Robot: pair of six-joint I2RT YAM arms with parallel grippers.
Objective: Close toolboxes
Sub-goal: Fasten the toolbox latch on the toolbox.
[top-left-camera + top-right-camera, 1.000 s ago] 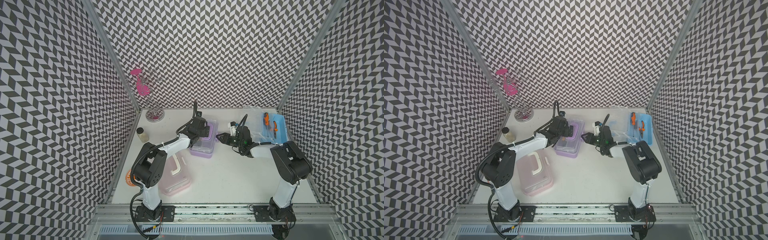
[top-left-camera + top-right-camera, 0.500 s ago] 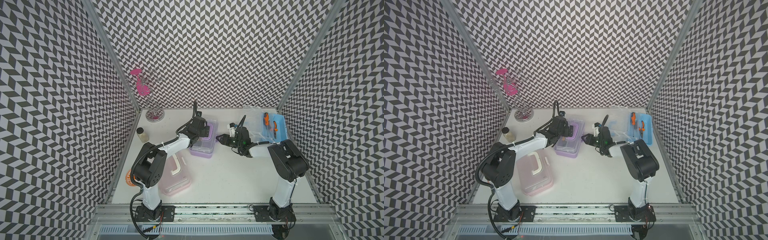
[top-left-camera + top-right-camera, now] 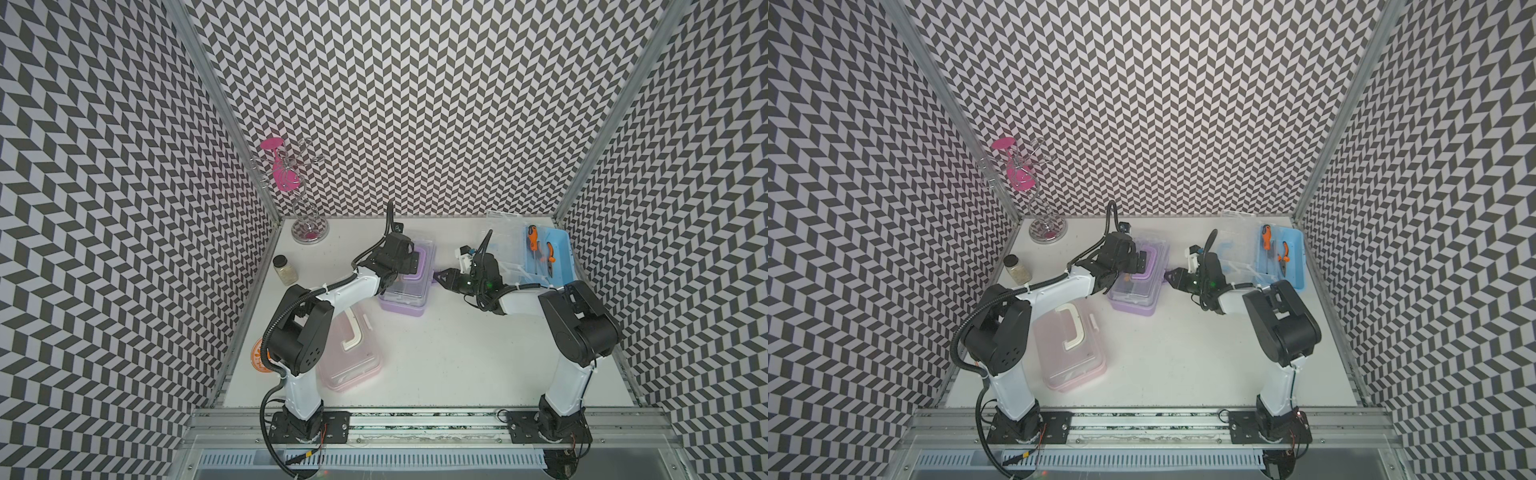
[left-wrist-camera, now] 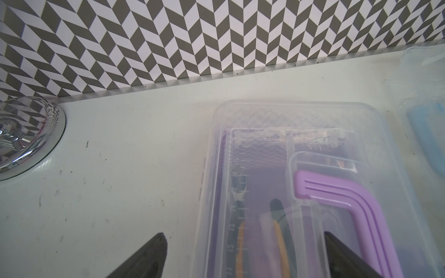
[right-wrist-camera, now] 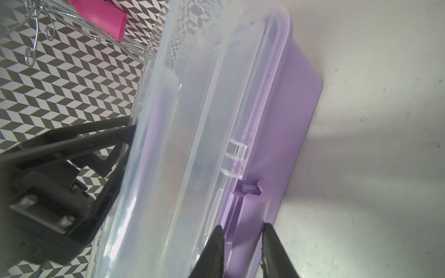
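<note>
In both top views the purple toolbox (image 3: 402, 300) (image 3: 1133, 303) lies mid-table with its clear lid down. My left gripper (image 3: 409, 261) (image 4: 244, 234) hovers over that lid, open wide, one finger beside the box and one by the purple handle (image 4: 337, 192). At the box's right side, my right gripper (image 3: 436, 275) (image 5: 243, 228) is pinched on the purple latch (image 5: 250, 216). Near the front left the pink toolbox (image 3: 353, 357) has its lid down. At the back right the blue toolbox (image 3: 555, 259) stands open, its clear lid (image 3: 505, 237) folded back.
A small glass jar (image 3: 284, 269) stands by the left wall. A chrome wire stand (image 3: 309, 227) holding a pink glass (image 3: 282, 176) is at the back left. An orange disc (image 3: 259, 353) lies at the left edge. Orange-handled tools (image 3: 540, 249) lie in the blue base.
My right gripper has stayed at the purple toolbox's side and narrowed its jaws onto the latch. The left arm has stayed put.
</note>
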